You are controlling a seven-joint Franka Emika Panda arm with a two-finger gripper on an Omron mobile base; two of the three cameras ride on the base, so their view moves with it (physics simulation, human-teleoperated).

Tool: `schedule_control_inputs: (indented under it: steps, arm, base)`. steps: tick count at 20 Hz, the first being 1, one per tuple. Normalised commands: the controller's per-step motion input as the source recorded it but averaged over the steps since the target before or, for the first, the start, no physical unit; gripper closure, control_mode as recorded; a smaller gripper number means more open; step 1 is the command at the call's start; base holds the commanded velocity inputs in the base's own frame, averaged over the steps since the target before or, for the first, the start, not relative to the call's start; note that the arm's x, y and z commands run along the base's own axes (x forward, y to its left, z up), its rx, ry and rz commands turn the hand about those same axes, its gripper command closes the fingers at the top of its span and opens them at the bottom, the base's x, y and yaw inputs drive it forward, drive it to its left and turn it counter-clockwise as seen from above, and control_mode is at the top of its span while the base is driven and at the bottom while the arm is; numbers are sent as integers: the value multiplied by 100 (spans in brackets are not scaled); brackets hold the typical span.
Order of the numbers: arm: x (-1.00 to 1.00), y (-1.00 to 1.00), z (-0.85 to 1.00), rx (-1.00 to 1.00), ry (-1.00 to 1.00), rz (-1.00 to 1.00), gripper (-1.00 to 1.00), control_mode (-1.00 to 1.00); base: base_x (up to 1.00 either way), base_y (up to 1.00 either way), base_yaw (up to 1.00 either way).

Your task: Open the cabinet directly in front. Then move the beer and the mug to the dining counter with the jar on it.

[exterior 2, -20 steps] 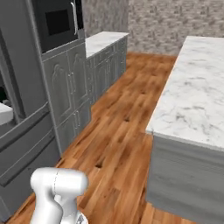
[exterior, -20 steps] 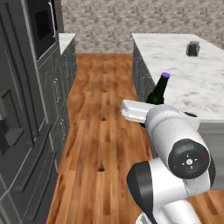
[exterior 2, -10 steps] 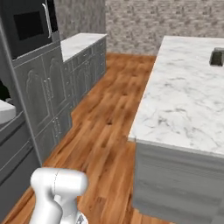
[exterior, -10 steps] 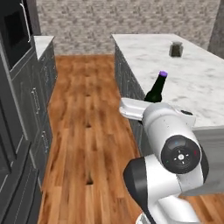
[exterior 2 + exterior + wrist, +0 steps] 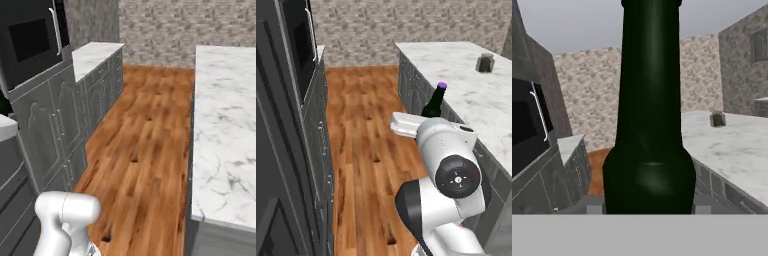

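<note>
I see a wide strip of wooden floor [image 5: 145,135] open between the grey base cabinets [image 5: 75,120] and the bench [image 5: 225,135]. The bench top is mostly bare; a small jar [image 5: 485,63] stands far back. The beer [image 5: 649,125] blocks my hand view.

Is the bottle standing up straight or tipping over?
Standing up. The beer points its purple cap upward, and its neck rises straight in the hand view.

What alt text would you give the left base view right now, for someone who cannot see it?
The white arm rises in the foreground, carrying the dark beer with its purple cap upright beside the dining counter. A small dark jar stands far back on that marble top. Wood floor runs between it and dark cabinets at left.
</note>
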Motion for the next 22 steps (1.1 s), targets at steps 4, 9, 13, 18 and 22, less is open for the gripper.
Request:
schedule_control_inputs:
  steps: [4,9,13,18,22]
  arm:
    - [0,0,0,0,0,0,100,100]
    - [0,0,0,0,0,0,100,100]
    - [0,0,0,0,0,0,100,100]
    - [0,0,0,0,0,0,100,100]
    - [0,0,0,0,0,0,100,100]
  base:
    - [100,7,-10]
    - [100,-5,-8]
    - [100,0,-10]
    - [100,2,-31]
    - [100,28,-52]
